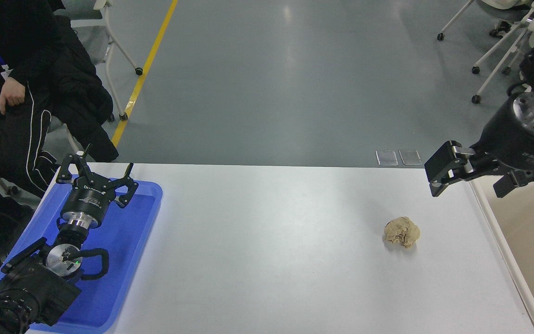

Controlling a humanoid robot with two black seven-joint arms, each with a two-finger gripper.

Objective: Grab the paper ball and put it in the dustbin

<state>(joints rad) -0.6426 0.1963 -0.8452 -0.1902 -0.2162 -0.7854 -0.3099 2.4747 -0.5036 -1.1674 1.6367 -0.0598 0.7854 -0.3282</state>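
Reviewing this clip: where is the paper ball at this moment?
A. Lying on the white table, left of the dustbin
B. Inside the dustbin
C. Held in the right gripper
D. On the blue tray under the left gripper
A. The paper ball lies on the bare table, apart from the right gripper, which hangs above it holding nothing, and outside the dustbin at the right edge.

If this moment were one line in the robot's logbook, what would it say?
paper ball: on table, untouched | right gripper: open, above it | dustbin: table's right edge | left gripper: open, over blue tray
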